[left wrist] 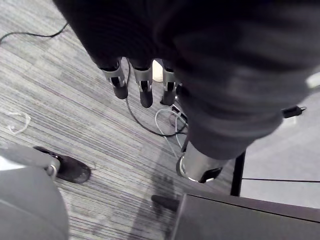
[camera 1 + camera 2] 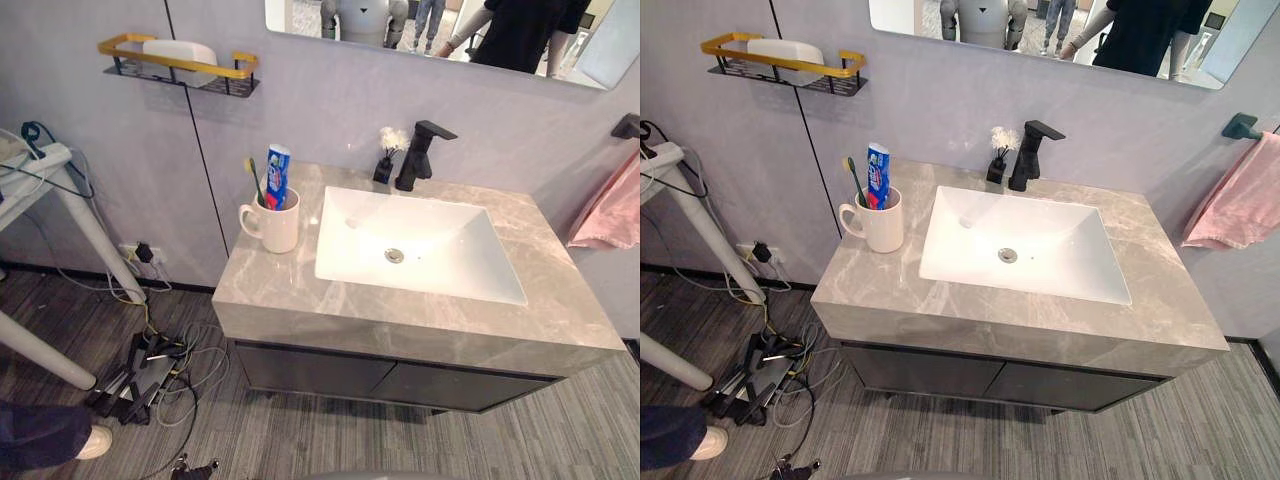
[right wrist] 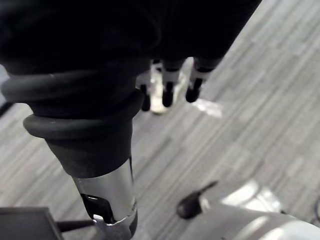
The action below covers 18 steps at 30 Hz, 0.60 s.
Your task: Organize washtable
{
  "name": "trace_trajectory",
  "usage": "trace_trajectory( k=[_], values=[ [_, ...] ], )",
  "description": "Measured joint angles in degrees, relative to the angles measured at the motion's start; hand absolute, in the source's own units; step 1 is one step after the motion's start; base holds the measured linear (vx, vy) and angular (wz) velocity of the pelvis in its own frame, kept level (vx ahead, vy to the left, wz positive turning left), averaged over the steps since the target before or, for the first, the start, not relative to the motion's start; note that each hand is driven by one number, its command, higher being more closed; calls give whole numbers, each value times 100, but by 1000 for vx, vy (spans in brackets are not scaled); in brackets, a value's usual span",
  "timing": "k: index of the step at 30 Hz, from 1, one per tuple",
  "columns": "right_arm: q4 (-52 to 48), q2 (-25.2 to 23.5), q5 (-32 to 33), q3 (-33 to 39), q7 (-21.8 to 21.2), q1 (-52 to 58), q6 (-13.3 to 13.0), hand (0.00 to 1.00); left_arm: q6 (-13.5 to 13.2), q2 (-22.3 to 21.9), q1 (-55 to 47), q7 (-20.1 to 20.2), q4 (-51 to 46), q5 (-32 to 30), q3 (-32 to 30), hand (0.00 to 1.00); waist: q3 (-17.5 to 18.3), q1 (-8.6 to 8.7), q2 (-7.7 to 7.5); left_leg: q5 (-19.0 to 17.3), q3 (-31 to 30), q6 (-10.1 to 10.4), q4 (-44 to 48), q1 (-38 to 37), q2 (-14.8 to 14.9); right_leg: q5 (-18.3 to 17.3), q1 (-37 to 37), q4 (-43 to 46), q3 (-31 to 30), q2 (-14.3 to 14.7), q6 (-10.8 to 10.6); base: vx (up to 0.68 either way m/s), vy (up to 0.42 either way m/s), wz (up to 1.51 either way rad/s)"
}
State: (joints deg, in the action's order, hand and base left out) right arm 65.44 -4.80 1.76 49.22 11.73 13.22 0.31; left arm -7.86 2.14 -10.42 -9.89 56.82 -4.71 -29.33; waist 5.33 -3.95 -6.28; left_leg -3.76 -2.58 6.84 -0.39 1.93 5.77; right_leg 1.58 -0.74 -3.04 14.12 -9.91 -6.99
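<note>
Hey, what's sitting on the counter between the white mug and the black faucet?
A small dark vase of white flowers, right beside the faucet. The rest of the way from the mug is bare countertop, seen in both eye views.

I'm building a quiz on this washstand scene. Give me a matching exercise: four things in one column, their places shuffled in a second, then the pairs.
1. white mug
2. black faucet
3. pink towel
4. white container

A. on the wall shelf
B. on the counter, left of the basin
C. behind the basin
D. hanging to the right of the counter

Pairs: 1-B, 2-C, 3-D, 4-A
</note>
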Motion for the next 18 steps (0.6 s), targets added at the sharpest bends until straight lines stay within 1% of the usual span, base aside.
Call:
trace_trajectory(
  k=[2,3,4,6,8,9,10,11,12,13,14,15,16,17,18],
  values=[
    [1,-2,43,-93,-82,-36,-21,0,-1,-82,68,15,1,413,-81,0,0,2,40,24,-8,-35,-90,-90,-24,-45,57,0,18,-20,39,45,23,6],
    [4,-2,44,-223,-140,-96,-52,0,-1,-110,76,124,11,965,-162,100,-3,-2,69,32,-20,-46,-132,-129,-35,-65,79,1,33,-29,45,38,9,5],
    [6,-1,42,-277,-185,-128,-67,0,-1,-110,78,135,36,1196,-199,100,-8,-1,84,35,-25,-50,-146,-145,-36,-70,89,1,39,-29,51,42,7,5],
    [5,52,-49,-731,-212,-212,-135,0,18,-53,138,252,170,2259,-279,100,-42,3,148,38,-48,-55,-161,-253,-46,-92,166,2,73,-36,61,44,3,6],
    [3,180,-266,-1157,-212,-250,-151,0,14,9,185,238,86,2733,-276,100,-50,-2,181,38,-63,-55,-164,-256,-52,-98,182,4,100,-41,56,43,4,6],
    [-2,212,-313,-1292,-211,-284,-156,0,16,37,193,229,-14,2833,-276,100,-59,0,194,38,-69,-55,-162,-257,-52,-100,189,4,109,-40,54,7,-3,7],
    [-79,286,-449,-1648,-214,-312,-189,0,13,54,191,199,-538,3035,-286,100,-82,-6,227,38,-85,-56,-160,-256,-51,-106,202,4,127,-40,49,-5,-8,7],
    [-126,306,-467,-1770,-214,-313,-203,0,10,58,193,155,-832,3071,-281,100,-94,-9,243,38,-101,-56,-158,-257,-51,-114,213,5,142,-40,43,-10,-10,10],
    [-180,328,-470,-1950,-215,-310,-236,0,7,51,182,27,-1451,3112,-282,100,-105,-10,259,37,-123,-57,-154,-257,-51,-150,226,18,162,-43,27,-12,-15,12],
    [-181,389,-473,-2213,-215,-310,-248,0,-30,57,162,-154,-2394,3111,-284,100,-109,-16,268,37,-149,-57,-149,-259,-40,-204,223,83,181,-42,21,-9,-20,14],
    [-196,459,-487,-2463,-211,-310,-253,0,-177,63,157,-360,-3341,3108,-287,100,-108,-18,290,37,-174,-57,-147,-260,-25,-228,227,117,202,-31,40,-6,-20,9],
    [-211,478,-508,-2582,-211,-306,-255,0,-243,65,161,-445,-3749,3102,-295,100,-107,-18,297,37,-175,-57,-144,-258,-22,-236,229,121,209,-29,23,-5,-16,7],
    [-224,502,-585,-2799,-211,-306,-279,0,-373,25,180,-663,-4662,2954,-345,100,-121,-14,317,28,-180,-64,-97,-228,-27,-263,225,180,195,-42,-43,0,-8,7],
    [-224,546,-644,-2949,-213,-301,-284,0,-443,-10,260,-835,-5362,2661,-356,100,-127,-24,328,24,-190,-69,-52,-258,-33,-284,249,228,212,-55,-69,19,-6,9],
    [-225,569,-667,-3021,-215,-299,-285,0,-470,-19,285,-911,-5656,2529,-354,100,-122,-33,337,24,-195,-69,-34,-259,-34,-288,263,236,226,-57,-69,22,-3,13]
  ],
)
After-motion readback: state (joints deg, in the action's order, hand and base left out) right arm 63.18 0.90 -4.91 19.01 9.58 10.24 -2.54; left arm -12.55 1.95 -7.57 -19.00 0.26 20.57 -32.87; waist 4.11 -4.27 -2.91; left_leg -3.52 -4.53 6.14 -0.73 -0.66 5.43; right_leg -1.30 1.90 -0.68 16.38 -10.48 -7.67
